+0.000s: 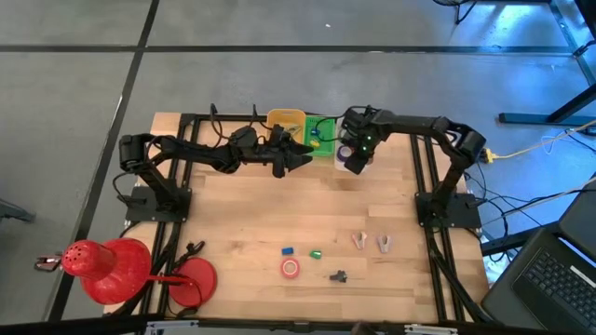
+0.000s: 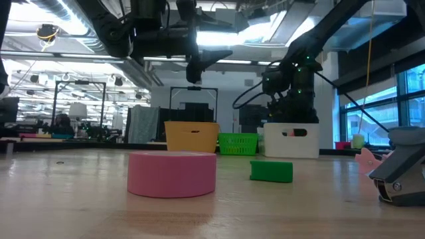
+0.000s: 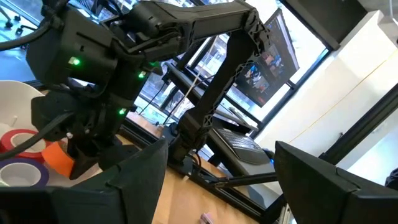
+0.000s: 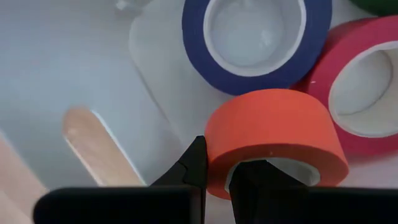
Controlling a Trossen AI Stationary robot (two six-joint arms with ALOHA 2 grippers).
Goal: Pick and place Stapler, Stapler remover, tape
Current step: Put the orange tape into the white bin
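- Step in hand: the right gripper (image 4: 214,163) hangs inside the white bin (image 1: 358,160) at the far edge of the bench (image 1: 279,214), jaws clenched on the wall of an orange tape roll (image 4: 277,140).
- Blue roll (image 4: 255,40) and red roll (image 4: 357,87) lie in this bin already, touching the orange one.
- Left gripper (image 1: 296,158) hovers near the yellow bin (image 1: 286,122), jaws released, holding nothing.
- Pink tape roll (image 1: 291,268), green piece (image 1: 316,253) and dark stapler remover (image 1: 338,276) wait on the near bench.
- Next, I judge, the right jaws must release the orange roll and rise straight, not dragging it out.
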